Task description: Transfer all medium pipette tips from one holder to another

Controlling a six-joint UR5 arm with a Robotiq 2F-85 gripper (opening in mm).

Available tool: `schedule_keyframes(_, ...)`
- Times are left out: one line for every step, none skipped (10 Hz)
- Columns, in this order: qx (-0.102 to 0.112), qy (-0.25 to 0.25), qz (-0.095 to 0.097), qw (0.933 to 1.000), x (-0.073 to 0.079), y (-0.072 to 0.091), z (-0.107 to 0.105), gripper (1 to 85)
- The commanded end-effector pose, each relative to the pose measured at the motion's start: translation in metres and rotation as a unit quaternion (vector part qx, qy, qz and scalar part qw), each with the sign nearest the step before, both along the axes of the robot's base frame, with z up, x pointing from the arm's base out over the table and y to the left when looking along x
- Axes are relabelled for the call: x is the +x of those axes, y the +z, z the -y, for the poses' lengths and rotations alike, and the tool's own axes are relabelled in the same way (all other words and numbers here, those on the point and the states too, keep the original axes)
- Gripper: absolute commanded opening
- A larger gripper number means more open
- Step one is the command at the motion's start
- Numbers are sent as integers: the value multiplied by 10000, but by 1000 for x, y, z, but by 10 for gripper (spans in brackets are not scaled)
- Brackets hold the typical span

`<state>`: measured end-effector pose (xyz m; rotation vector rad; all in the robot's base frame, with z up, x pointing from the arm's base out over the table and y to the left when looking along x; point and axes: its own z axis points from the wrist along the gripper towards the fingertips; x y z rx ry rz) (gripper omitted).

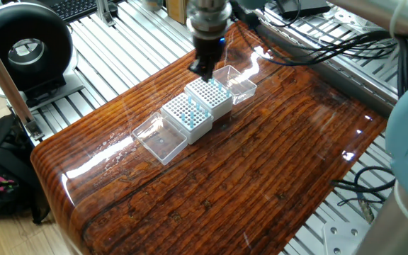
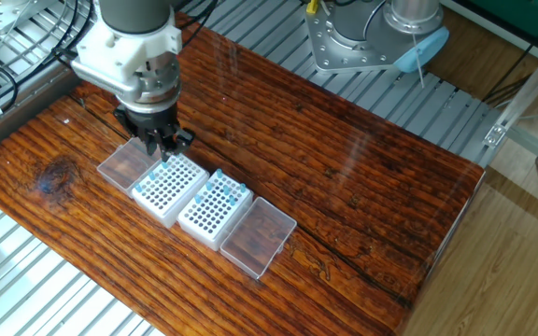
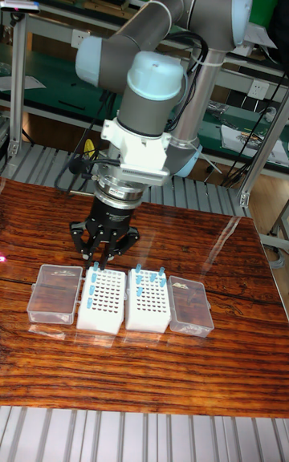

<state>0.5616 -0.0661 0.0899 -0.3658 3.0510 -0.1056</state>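
Two white grid holders stand side by side. One holder (image 2: 215, 213) (image 3: 148, 301) (image 1: 188, 115) carries several light-blue medium pipette tips (image 2: 228, 190) (image 3: 149, 273) along its far edge. The other holder (image 2: 170, 187) (image 3: 102, 301) (image 1: 210, 95) has a short row of blue tips along its outer edge. My gripper (image 2: 162, 152) (image 3: 99, 258) (image 1: 205, 69) hangs low over the far corner of this second holder. It is mostly closed at one blue tip (image 2: 163, 169) (image 3: 94, 269), which points down at the grid. Whether the tip's end sits in a hole is not visible.
A clear plastic lid lies flat beside each holder's outer side: one (image 2: 125, 164) (image 3: 54, 292) by the gripper's holder, the other (image 2: 258, 235) (image 3: 191, 306) by the fuller holder. A black round device (image 1: 23, 46) stands off the wooden table (image 2: 362, 187).
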Motion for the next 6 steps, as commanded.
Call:
schedule_keyframes(217,-55,1,9997,-12,-6,0,320)
schedule_keyframes(272,-71,-21,9996,-16,-6,-4,327)
schedule_keyframes(298,-118,-50,9995,-20,-6,-8,327)
schedule_keyframes(294,-172,-40,9994,-24,-8,-12,327)
schedule_keyframes(251,-193,7,9995,-25,-12,-14,327)
schedule_keyframes(184,-215,18,9996,-27,-13,-13,323)
